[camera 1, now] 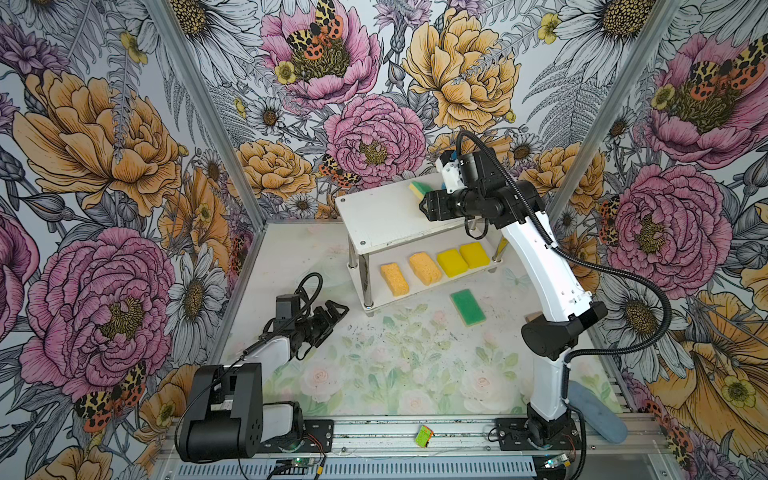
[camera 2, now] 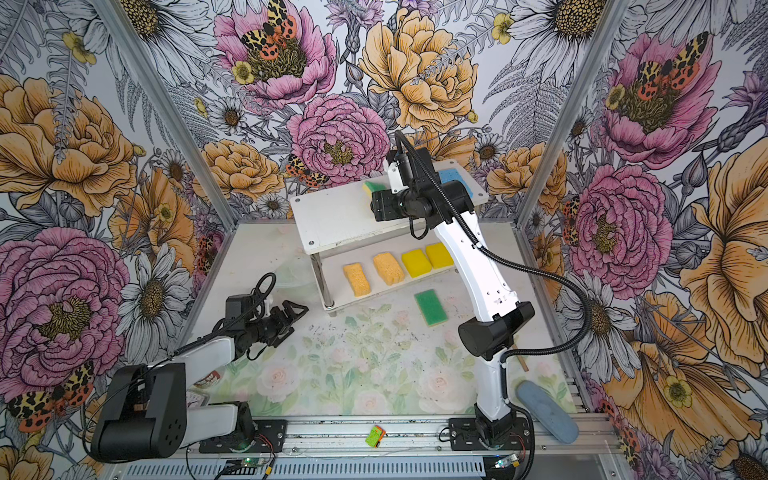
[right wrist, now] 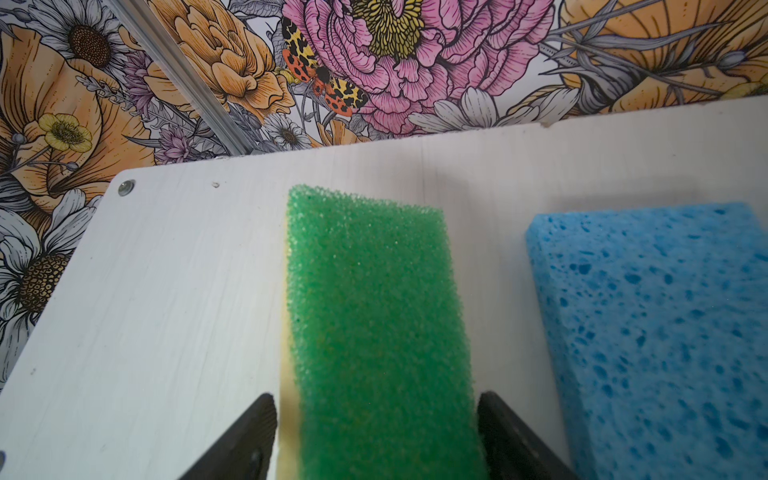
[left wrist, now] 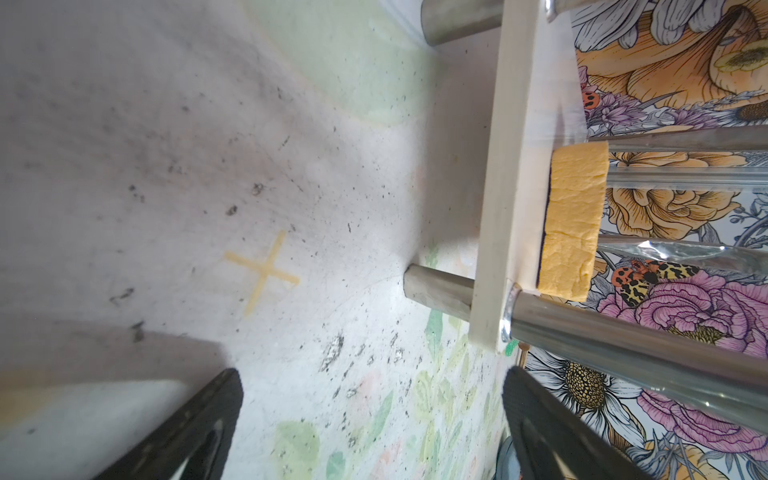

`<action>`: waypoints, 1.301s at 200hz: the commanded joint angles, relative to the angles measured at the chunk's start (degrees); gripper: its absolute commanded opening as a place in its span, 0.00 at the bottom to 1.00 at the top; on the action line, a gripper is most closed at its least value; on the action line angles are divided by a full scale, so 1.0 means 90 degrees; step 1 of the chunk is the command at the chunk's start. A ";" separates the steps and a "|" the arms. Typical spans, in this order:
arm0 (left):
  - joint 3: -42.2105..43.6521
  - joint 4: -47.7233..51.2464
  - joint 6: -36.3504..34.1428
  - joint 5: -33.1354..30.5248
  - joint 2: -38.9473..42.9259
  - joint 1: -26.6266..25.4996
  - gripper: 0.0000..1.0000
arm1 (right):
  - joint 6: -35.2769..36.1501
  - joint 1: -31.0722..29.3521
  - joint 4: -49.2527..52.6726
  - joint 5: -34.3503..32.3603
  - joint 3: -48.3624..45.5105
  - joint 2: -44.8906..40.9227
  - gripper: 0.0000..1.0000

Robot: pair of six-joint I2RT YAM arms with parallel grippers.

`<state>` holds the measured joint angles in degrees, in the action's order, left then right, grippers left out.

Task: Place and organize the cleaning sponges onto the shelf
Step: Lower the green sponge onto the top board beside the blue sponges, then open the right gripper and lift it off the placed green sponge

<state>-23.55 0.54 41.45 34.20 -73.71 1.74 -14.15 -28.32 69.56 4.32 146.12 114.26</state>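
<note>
Your right gripper's (right wrist: pixel 374 415) fingers (right wrist: pixel 253 428) straddle the green-topped, yellow-based sponge (right wrist: pixel 374 291) on the top board of the white two-tier shelf (right wrist: pixel 166 291), beside a light blue porous sponge (right wrist: pixel 665 332). Pinching or just clear? Can't tell. The lower board holds two orange porous sponges (camera 1: pixel 394 279) and two bright yellow sponges (camera 1: pixel 452 262). Your left gripper (left wrist: pixel 370 386) is spread and empty.

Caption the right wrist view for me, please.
Right gripper straddles a green-topped sponge on the shelf, beside a blue sponge.
</note>
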 commanded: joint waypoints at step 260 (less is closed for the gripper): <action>0.0039 -0.0361 -0.0065 0.0203 -0.0130 0.0029 0.99 | 0.1070 -0.0116 -0.0169 0.0426 -0.1245 -0.1446 0.88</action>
<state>-23.55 -0.73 41.58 35.27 -74.06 1.74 -9.13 -28.93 68.40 6.57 137.88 106.43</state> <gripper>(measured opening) 0.989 0.879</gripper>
